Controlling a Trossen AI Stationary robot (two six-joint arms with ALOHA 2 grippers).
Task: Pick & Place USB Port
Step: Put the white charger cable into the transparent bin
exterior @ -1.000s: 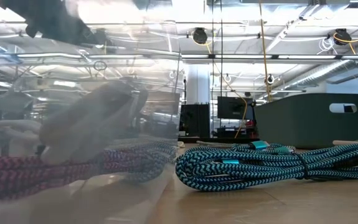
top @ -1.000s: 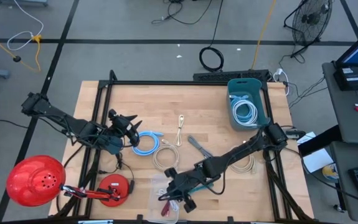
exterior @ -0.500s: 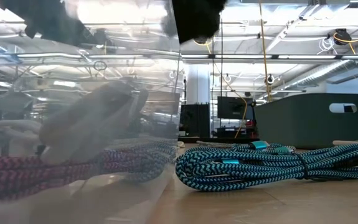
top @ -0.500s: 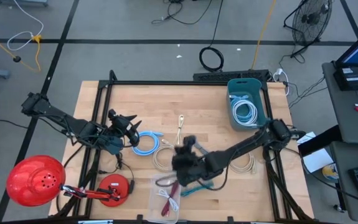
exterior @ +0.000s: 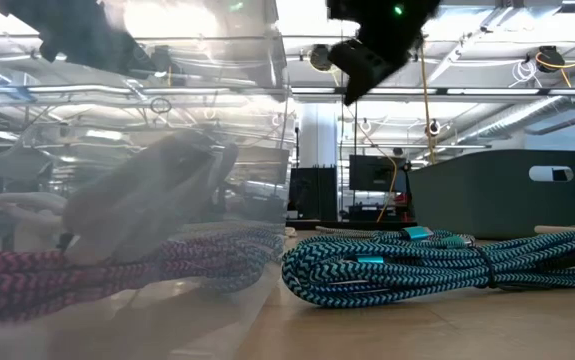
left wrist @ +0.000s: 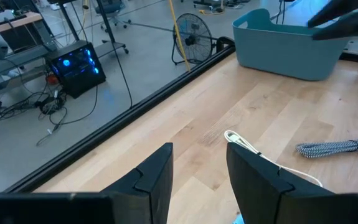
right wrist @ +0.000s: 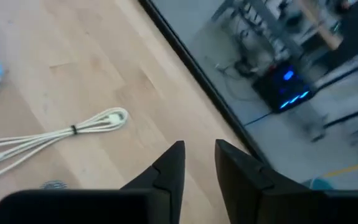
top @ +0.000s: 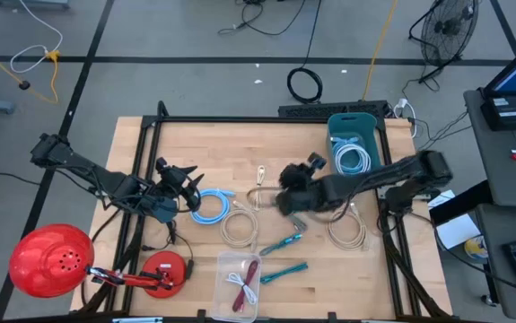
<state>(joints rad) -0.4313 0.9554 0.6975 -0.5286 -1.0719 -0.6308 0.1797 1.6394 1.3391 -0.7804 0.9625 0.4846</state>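
Note:
Several coiled USB cables lie on the wooden table. Two teal braided ones (top: 284, 255) (exterior: 437, 262) rest flat near the middle. A clear bag (top: 242, 280) (exterior: 127, 200) at the near edge holds a red cable (exterior: 67, 275) and a white one. A teal bin (top: 356, 148) at the far right holds a white coil. My right gripper (top: 289, 184) (right wrist: 198, 163) hangs high over the table's middle, open and empty, and shows at the top of the low view (exterior: 367, 50). My left gripper (top: 188, 182) (left wrist: 199, 168) waits open beside the blue cable (top: 208, 206).
A thin white cable (top: 259, 184) (right wrist: 60, 134) (left wrist: 253, 152), a grey braided cable (top: 284, 213) (left wrist: 340, 147) and cream coils (top: 237, 226) (top: 347, 233) lie around the middle. Black rails edge the table. A red lamp (top: 51, 260) sits off the left near corner.
My right gripper has left the clear bag at the near edge, risen, and swung toward the far edge to a place above the table's middle. The bag and the cables in it have stayed where they were. The teal cables, covered by the arm before, now show.

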